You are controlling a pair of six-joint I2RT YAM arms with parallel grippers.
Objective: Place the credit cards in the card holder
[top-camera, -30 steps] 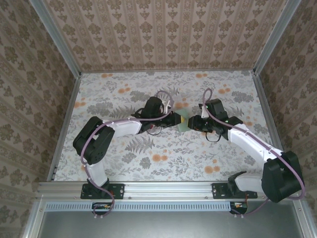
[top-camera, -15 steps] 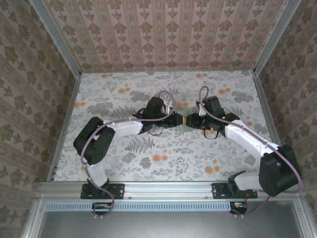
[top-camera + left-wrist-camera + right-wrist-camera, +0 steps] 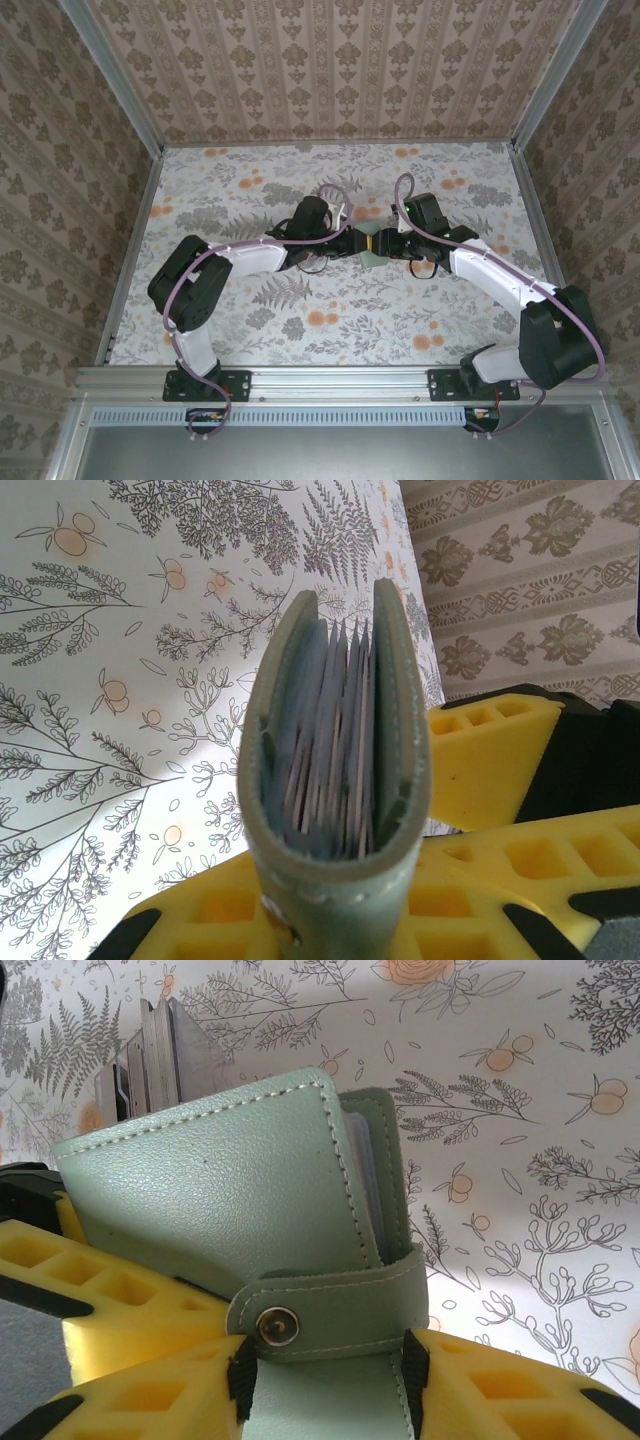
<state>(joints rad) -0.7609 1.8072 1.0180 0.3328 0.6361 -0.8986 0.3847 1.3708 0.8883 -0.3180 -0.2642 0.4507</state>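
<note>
The card holder [image 3: 372,250] is a grey-green case held above the middle of the table between both grippers. My left gripper [image 3: 358,243] is shut on its spine end [image 3: 335,780], its yellow fingers [image 3: 190,920] on either side. Thin pale sleeve edges [image 3: 330,730] are packed between the covers. The credit cards are hidden. A strap [image 3: 340,1310] with a metal snap [image 3: 278,1328] crosses the holder's face [image 3: 220,1190]. My right gripper [image 3: 325,1370] stands open astride the holder just below that strap, with its black pads [image 3: 414,1365] at the edges.
The floral table cover [image 3: 300,310] lies under both arms. Wallpapered walls and metal rails [image 3: 135,240] close in the left, right and far sides. My left gripper's yellow fingers [image 3: 110,1290] sit close beside my right one.
My right arm has barely moved, and its jaws have widened. The left arm and its grip are unchanged.
</note>
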